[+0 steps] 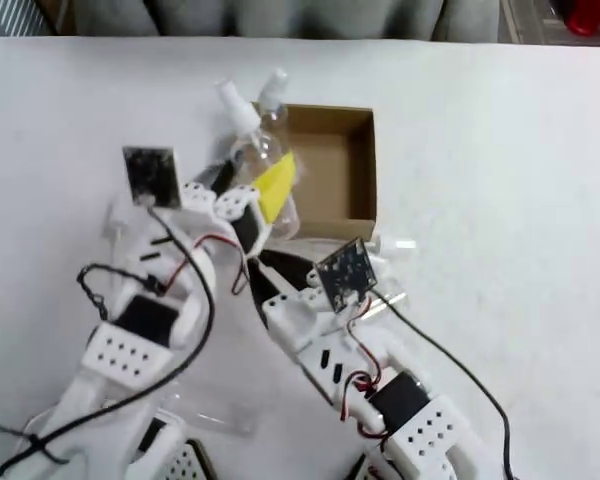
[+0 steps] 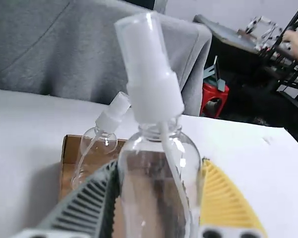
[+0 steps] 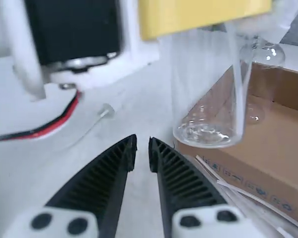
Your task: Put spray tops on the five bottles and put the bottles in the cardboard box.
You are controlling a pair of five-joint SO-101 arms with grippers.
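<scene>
My left gripper (image 1: 255, 188) is shut on a clear bottle (image 2: 156, 183) with a white spray top (image 2: 149, 74), between its grey and yellow fingers (image 2: 223, 203). It holds the bottle upright at the left edge of the cardboard box (image 1: 332, 165). The bottle's base (image 3: 208, 126) hangs just above the box's near wall (image 3: 268, 168). A second capped bottle (image 2: 100, 136) stands inside the box behind it. Beside the box's near left corner, my right gripper (image 3: 142, 148) sits low over the table, its black fingers shut with nothing between them.
One loose white spray top (image 1: 395, 245) lies on the table right of the box's near corner. A small clear piece (image 3: 105, 111) rests on the table beyond the black fingers. Both arms crowd the space in front of the box.
</scene>
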